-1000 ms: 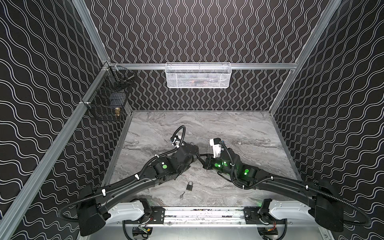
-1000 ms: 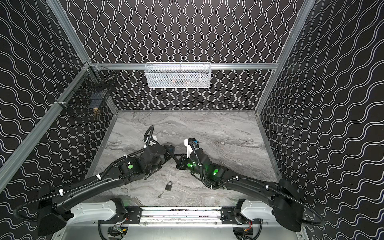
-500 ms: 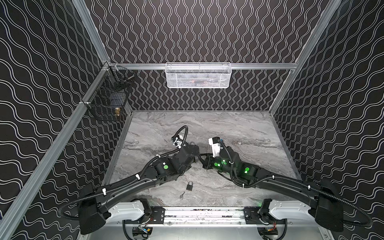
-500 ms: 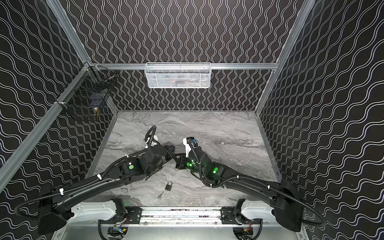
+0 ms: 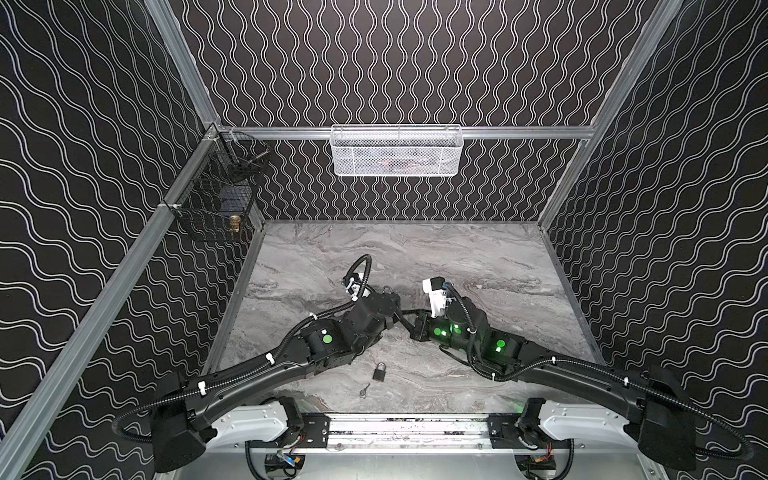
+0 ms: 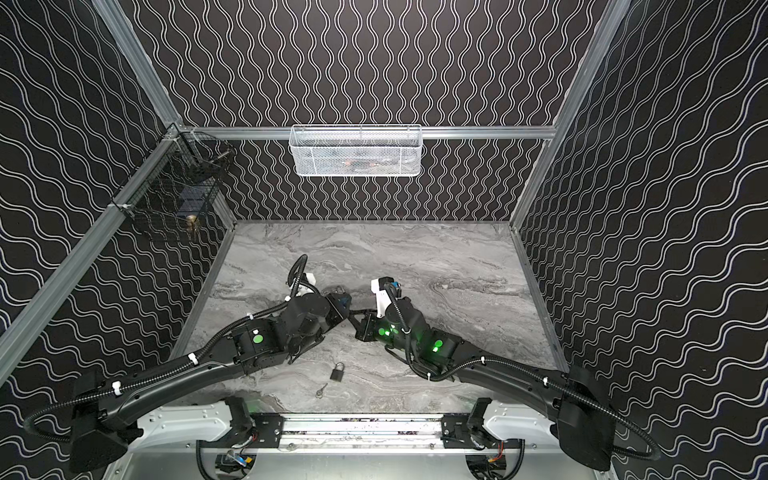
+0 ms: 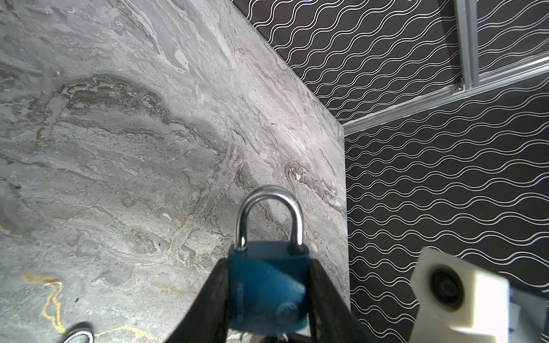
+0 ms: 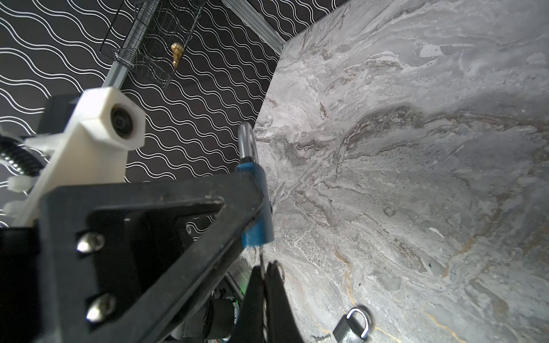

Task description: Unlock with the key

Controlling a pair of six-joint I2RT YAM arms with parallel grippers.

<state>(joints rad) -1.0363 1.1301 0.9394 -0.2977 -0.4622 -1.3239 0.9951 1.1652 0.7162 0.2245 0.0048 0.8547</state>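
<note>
At mid-table (image 5: 457,257) | left gripper (image 7: 267,267) – jaws part-open, clamped across the blue padlock (image 7: 267,285) body | right gripper (image 8: 263,276) pinched shut on the key (image 8: 261,257), blade meeting the lock's underside, apparently in the keyway | shackle (image 7: 269,208) seated at both legs – not unlocked | left to do, likely: seat key fully, turn, free shackle

Your two top views look down from high at the near side, both taking in the whole table (image 5: 415,257). Each wrist camera sits close behind its fingers (image 7: 214,297); both share the blue padlock (image 7: 267,291) just ahead.
</note>
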